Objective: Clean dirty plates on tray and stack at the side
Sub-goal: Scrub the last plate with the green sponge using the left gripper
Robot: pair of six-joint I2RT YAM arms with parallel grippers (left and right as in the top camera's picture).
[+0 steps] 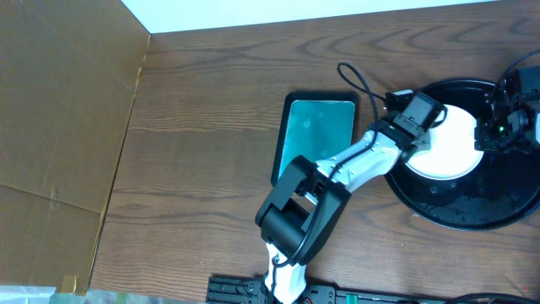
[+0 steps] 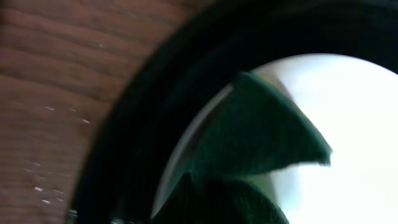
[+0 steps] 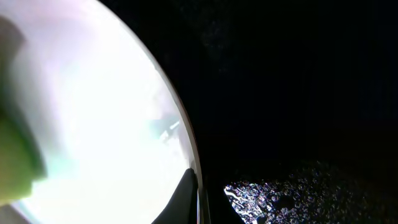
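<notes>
One white plate [image 1: 451, 145] shows on the large round black tray [image 1: 472, 211] at the right; other plates are not in view. My left gripper [image 1: 419, 116] is over the plate's left edge, shut on a dark green cloth [image 2: 261, 137] that lies against the plate [image 2: 357, 112] just inside the tray's rim [image 2: 140, 130]. My right gripper [image 1: 498, 127] is at the plate's right edge. In the right wrist view one of its fingers [image 3: 189, 196] lies over the plate's rim [image 3: 93, 112], with a faint teal smear [image 3: 165, 127] nearby. The tray floor [image 3: 298, 93] is wet.
A small rectangular black tray with teal inside [image 1: 316, 135] sits left of the round tray, under my left arm. A cable [image 1: 359, 84] loops above it. A cardboard wall [image 1: 59, 110] stands along the table's left side.
</notes>
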